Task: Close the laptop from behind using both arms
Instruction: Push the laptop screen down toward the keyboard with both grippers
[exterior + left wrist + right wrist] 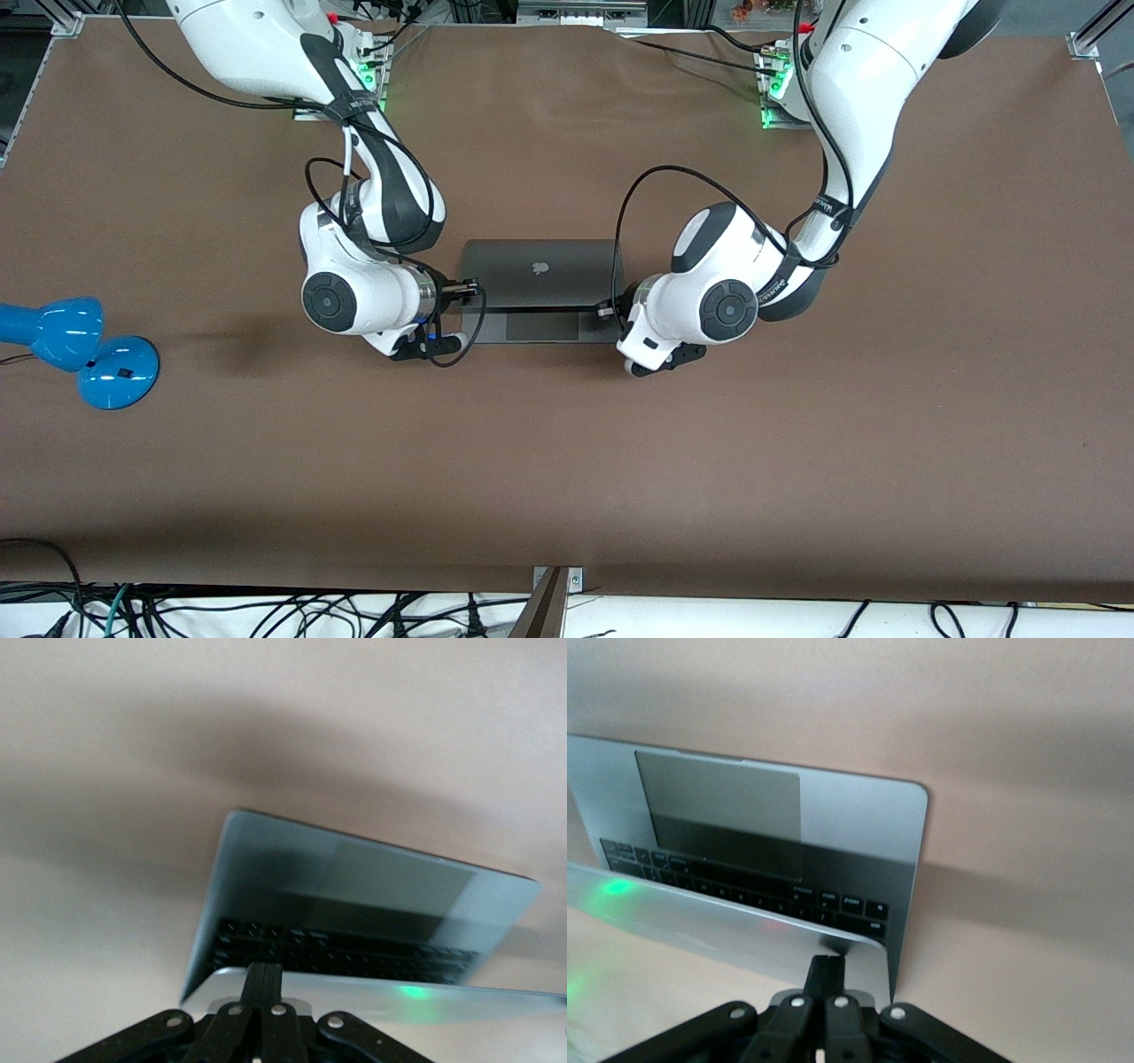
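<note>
The grey laptop (pixel 540 270) stands mid-table, half open, its lid with the apple logo tilted down over the base and trackpad (pixel 542 326). My right gripper (pixel 469 288) is shut, its fingertips against the lid's back at the corner toward the right arm's end. My left gripper (pixel 608 310) is shut, against the lid's back at the corner toward the left arm's end. In the left wrist view the shut gripper (pixel 264 972) touches the lid (pixel 372 999) above the keyboard (pixel 337 946). In the right wrist view the shut gripper (pixel 827 966) touches the lid (pixel 700 921) above the keyboard.
A blue desk lamp (pixel 80 347) lies toward the right arm's end of the brown table (pixel 567 461). Loose cables (pixel 266 611) run along the table's edge nearest the front camera. Black cables loop from both wrists beside the laptop.
</note>
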Available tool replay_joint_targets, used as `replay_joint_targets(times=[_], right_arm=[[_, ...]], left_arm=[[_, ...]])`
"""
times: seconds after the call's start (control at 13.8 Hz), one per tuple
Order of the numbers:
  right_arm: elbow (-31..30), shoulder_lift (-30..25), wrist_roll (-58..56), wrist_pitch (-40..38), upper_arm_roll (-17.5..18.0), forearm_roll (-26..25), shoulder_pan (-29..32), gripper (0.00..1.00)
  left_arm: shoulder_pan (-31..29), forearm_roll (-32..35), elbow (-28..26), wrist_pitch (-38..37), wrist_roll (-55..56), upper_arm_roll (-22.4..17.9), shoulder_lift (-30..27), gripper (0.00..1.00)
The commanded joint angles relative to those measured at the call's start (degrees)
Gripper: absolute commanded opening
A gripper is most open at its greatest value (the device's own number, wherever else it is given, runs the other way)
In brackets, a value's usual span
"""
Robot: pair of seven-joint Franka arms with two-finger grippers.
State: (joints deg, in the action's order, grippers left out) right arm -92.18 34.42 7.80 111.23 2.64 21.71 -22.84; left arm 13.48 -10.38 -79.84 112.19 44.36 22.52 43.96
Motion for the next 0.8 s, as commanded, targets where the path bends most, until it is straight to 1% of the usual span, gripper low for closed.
replay_joint_targets(times=[0.0,0.58,0.73], right_arm=[[1.7,2.7,-1.6,2.4,0.3,-0.7,0.4,0.02],[1.9,5.7,-3.7,6.3,0.3,-0.7,0.6,0.02],[2.5,6.0,-3.7,6.4,0.3,-0.7,0.5,0.02]], left_arm=[[0.7,2.5,0.2,-1.0,-0.4,-0.4,1.8,0.00],[0.7,2.9,0.2,4.2,-0.3,-0.4,5.1,0.00],[0.7,4.7,0.4,5.8,-0.3,-0.4,6.2,0.00]])
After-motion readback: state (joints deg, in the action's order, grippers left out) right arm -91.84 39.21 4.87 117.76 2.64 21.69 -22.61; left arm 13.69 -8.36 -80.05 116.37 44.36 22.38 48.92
